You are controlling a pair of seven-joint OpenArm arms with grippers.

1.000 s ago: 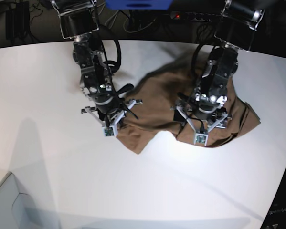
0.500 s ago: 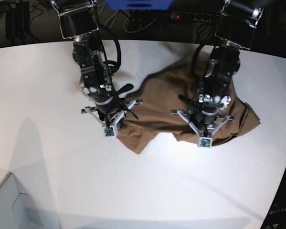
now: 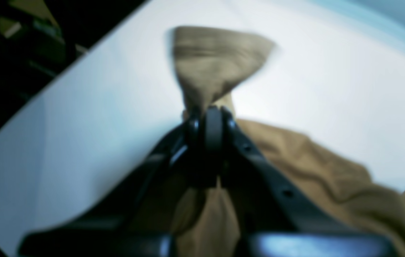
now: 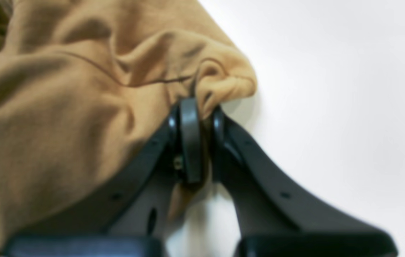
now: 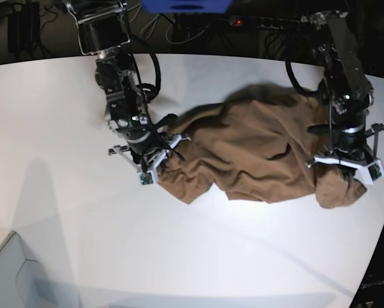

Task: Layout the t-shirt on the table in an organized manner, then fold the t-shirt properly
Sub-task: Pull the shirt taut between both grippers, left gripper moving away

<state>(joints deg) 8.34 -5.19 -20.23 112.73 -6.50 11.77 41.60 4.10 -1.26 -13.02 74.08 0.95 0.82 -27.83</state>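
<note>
With both pincers clenched on cloth | left pincer (image 3: 208, 114) grips a t-shirt (image 5: 256, 151) edge, right pincer (image 4: 195, 107) a bunched hem | shirt rumpled mid-counter (image 5: 63, 115) | layout unfinished, I judge; folding not started

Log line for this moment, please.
phase: spreading | left tool: shut on t-shirt | right tool: shut on t-shirt | t-shirt: bunched on table
</note>
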